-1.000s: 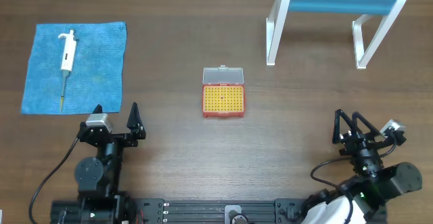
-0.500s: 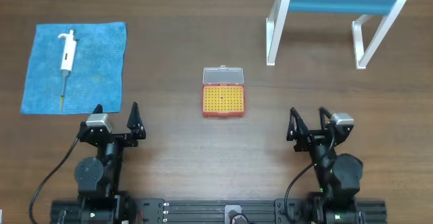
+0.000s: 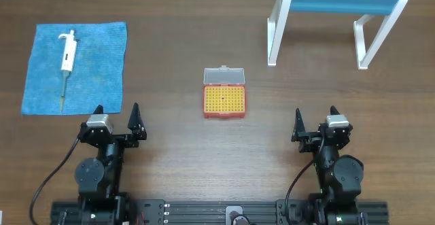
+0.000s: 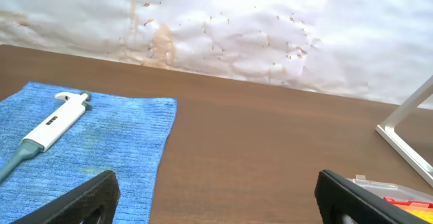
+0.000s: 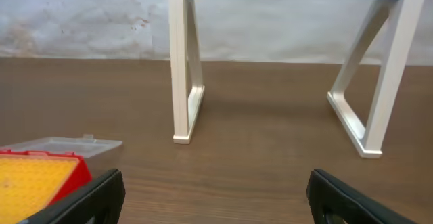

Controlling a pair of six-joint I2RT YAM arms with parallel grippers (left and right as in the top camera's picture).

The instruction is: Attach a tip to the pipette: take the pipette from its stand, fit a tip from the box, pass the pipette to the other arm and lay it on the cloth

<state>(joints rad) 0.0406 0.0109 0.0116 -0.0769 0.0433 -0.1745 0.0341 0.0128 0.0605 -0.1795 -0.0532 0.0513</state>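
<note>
The white pipette (image 3: 66, 54) with a yellow tip lies on the blue cloth (image 3: 95, 75) at the table's far left; it also shows as the pipette (image 4: 54, 122) on the cloth (image 4: 128, 149). The red tip box (image 3: 225, 101), lid open, sits mid-table, with the box (image 5: 37, 176) at the edge of the right wrist view. The white-and-blue stand (image 3: 340, 1) is at the far right and holds nothing. My left gripper (image 3: 117, 113) is open near the cloth's front edge. My right gripper (image 3: 315, 116) is open in front of the stand.
The stand's white legs (image 5: 183, 68) rise from the brown table ahead of the right gripper. A pale wall (image 4: 237, 28) borders the table's far edge. Bare wood lies between the box and both grippers.
The right arm swung from the far right corner toward the middle, then settled slightly rightward, facing the stand. The left arm, pipette and box have not moved.
</note>
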